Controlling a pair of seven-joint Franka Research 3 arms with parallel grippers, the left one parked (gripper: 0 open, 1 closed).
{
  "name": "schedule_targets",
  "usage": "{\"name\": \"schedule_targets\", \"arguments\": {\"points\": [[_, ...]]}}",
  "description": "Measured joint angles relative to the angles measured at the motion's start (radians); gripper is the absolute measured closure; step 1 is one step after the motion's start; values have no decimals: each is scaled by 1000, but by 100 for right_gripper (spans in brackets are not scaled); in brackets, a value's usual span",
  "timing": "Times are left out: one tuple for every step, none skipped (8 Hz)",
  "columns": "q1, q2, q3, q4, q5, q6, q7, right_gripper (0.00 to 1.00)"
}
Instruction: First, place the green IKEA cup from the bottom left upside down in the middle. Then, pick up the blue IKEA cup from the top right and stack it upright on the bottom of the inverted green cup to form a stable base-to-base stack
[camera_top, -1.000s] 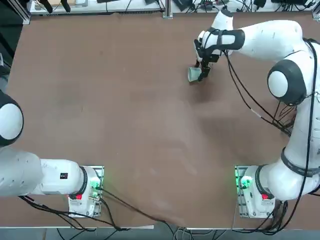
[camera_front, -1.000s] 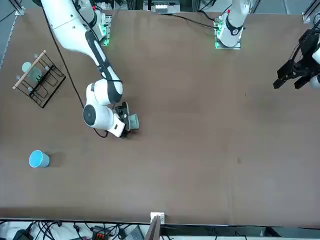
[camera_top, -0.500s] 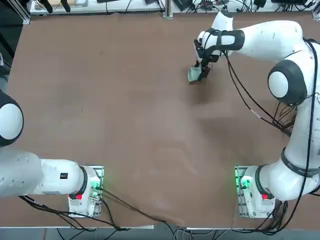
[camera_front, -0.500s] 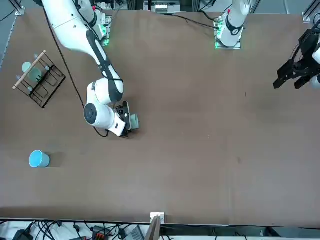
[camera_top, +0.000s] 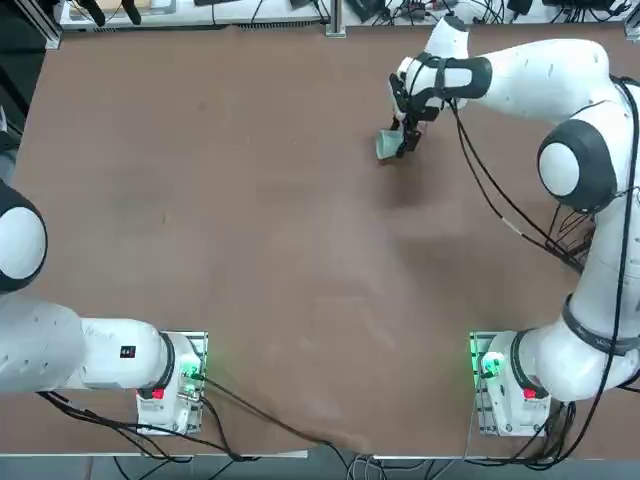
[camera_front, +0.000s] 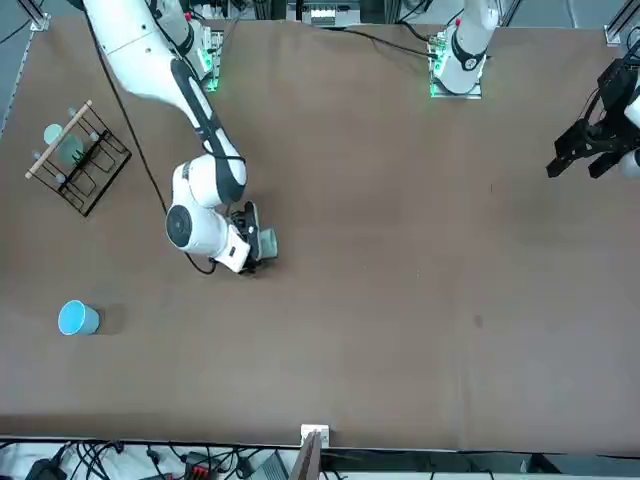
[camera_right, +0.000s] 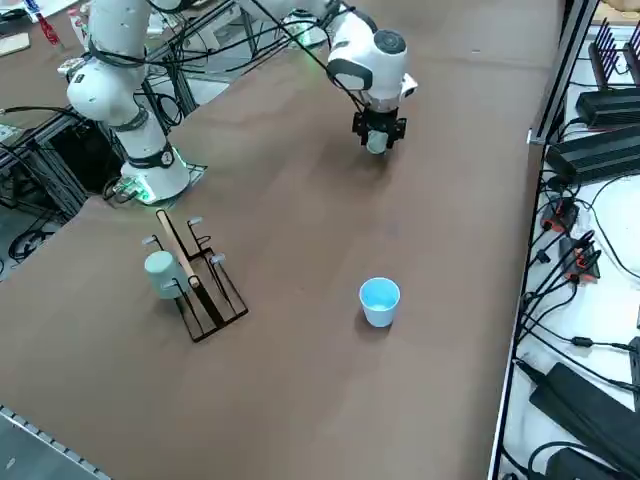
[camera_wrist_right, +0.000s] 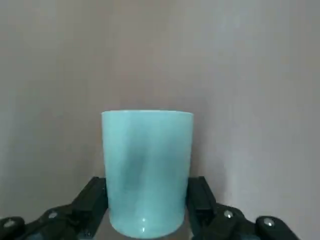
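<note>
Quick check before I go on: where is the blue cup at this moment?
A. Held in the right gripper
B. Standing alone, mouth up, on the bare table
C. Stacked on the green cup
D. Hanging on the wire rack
B. The blue IKEA cup stands mouth up on the table, apart from everything, while the right gripper is shut on the green IKEA cup.

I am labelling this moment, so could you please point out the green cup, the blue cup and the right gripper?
green IKEA cup (camera_wrist_right: 146, 170): right wrist view, middle of its side wall.
blue IKEA cup (camera_right: 380, 301): right side view, its open mouth.
right gripper (camera_wrist_right: 148, 200): right wrist view, midway between the fingertips, closed on the green cup.
</note>
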Motion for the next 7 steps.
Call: {"name": "schedule_targets", "arguments": {"points": [[-6,-27,-24,6,0,-22,-1,14],[-12,-52,-46,16,-6,-61,-5,14],[-15,-75,-69,31,-19,-111,-7,14],[-15,-95,-99,51,-46,-171,-7,14],[-15,-110,-139,74,-91,-244,-4,14],[-17,-116,-179,98,-153,-327,11,14],[-19,-117,-212,121,-224,-404,46,14]]}}
